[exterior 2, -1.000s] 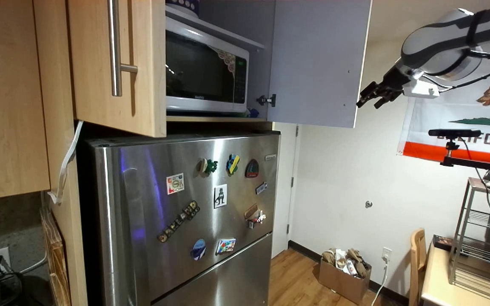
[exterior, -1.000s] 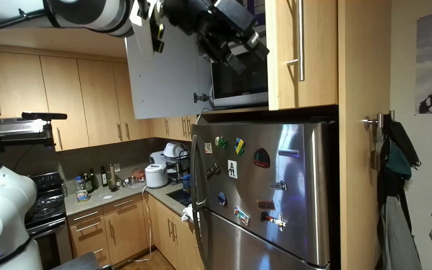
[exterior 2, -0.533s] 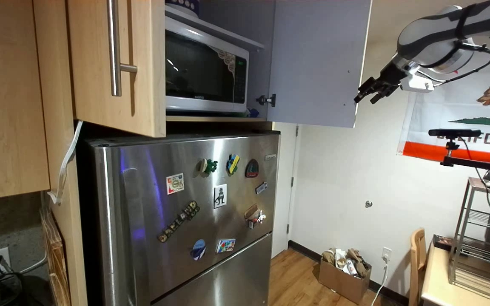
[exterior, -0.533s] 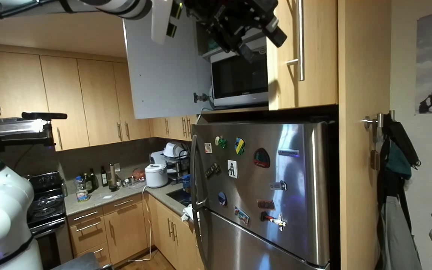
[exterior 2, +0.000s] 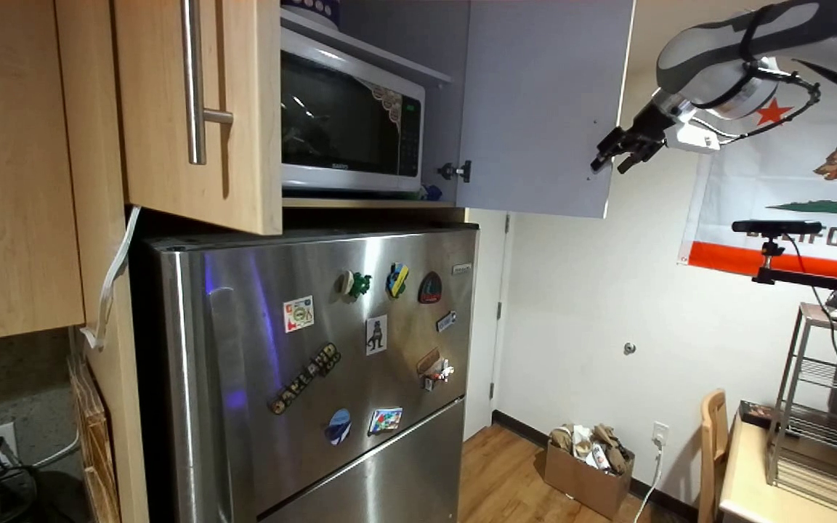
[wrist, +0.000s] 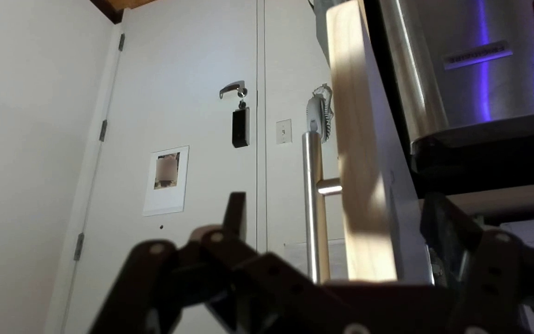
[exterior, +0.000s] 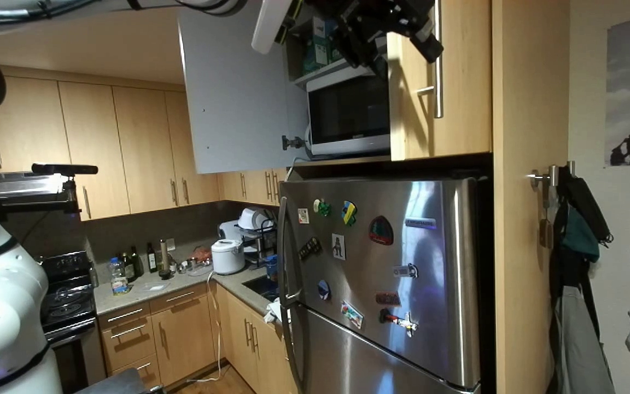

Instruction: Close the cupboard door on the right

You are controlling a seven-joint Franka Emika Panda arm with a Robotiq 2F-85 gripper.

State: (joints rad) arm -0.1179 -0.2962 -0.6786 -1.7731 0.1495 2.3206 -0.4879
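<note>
Well, the fridge stands below the open cupboard door.

Black claw; tan cupboard door; silver fridge

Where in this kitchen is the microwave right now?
In an exterior view, the microwave sits at upper centre, above the fridge, between the open grey-faced door on its left and the open light-wood cupboard door on its right.
</note>
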